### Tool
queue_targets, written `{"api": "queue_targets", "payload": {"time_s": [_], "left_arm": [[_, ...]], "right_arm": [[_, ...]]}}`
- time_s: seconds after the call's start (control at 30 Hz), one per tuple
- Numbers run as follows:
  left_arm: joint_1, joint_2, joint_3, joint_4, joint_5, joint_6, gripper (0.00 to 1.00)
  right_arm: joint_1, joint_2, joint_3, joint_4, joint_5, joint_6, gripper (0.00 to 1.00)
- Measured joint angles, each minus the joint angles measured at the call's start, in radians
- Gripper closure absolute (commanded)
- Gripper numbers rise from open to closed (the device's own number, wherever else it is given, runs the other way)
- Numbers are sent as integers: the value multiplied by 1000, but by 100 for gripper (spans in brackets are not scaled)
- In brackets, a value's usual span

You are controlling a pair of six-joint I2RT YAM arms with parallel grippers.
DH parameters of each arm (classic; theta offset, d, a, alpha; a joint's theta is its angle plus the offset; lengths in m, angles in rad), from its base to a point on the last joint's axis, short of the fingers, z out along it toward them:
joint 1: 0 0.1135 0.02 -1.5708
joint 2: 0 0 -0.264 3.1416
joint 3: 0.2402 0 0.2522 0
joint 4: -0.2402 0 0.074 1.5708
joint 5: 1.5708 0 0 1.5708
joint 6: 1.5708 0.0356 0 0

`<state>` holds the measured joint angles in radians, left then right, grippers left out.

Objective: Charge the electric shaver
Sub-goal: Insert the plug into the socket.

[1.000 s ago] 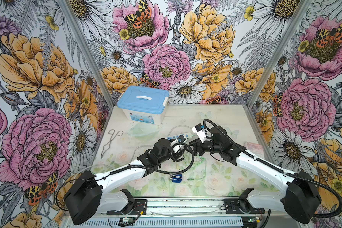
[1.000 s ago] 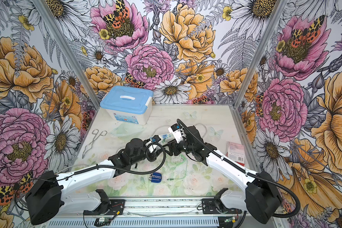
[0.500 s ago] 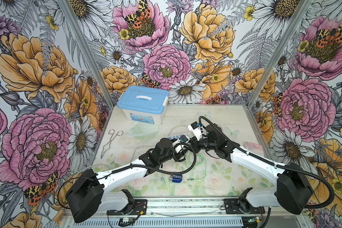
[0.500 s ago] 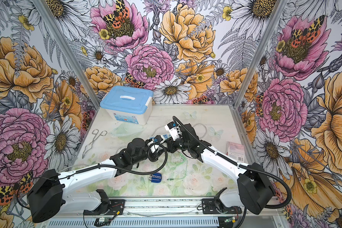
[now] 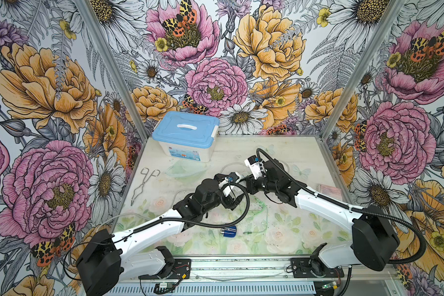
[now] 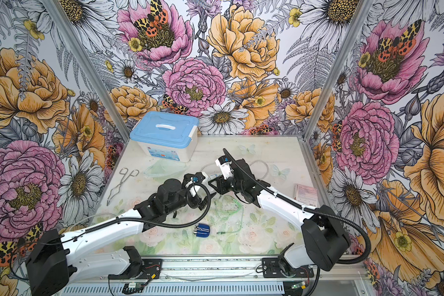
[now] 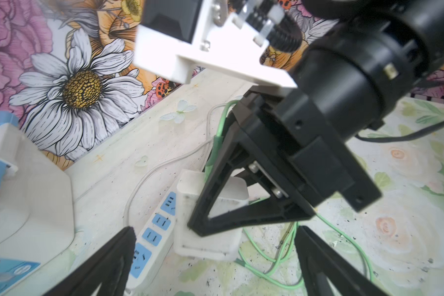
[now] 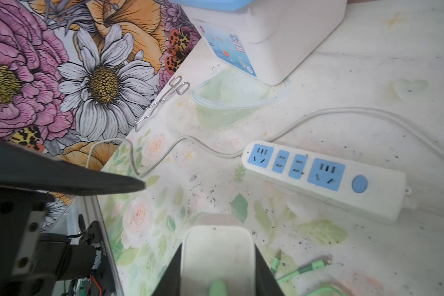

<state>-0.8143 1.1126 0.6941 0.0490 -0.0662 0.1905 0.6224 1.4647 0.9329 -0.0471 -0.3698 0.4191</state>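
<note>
Electric shaver (image 5: 228, 232): lies on the tabletop (image 5: 241, 146) near the front edge, clear of both arms. The green cable (image 7: 280, 271) has its free end near the shaver, unplugged.

Right pincer (image 8: 217, 247): clamped on the white charger adapter (image 7: 205, 243), well above the power strip (image 8: 323, 176).

Left pincer (image 7: 215, 229): spread wide, empty.

Likely step: seating the adapter. Square it to a socket and press straight. The left pincer could pin the strip.

The shaver (image 5: 228, 232) looks like glossy blue plastic with a silvery metal head. The tongs (image 5: 145, 183) are shiny bare metal. Box (image 5: 187, 151), strip (image 8: 323, 179) and adapter (image 8: 217, 251) are smooth white plastic.
</note>
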Motion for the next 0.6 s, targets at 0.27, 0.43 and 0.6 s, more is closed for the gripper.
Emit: {"api": "queue_targets", "payload": {"time_s": [0.27,0.43,0.6], "left_arm": [[298,-157,166,-246,-108,-180,1],[492,-237,180,-316,-106,-269,1],[584,-279,141,-323,-101,-329,1]], "right_arm": [[0,233,151,-26,238,-40,100],[0,302,221,-50,341,-47,100],[0,340,265,-66,395,-52,100]]}}
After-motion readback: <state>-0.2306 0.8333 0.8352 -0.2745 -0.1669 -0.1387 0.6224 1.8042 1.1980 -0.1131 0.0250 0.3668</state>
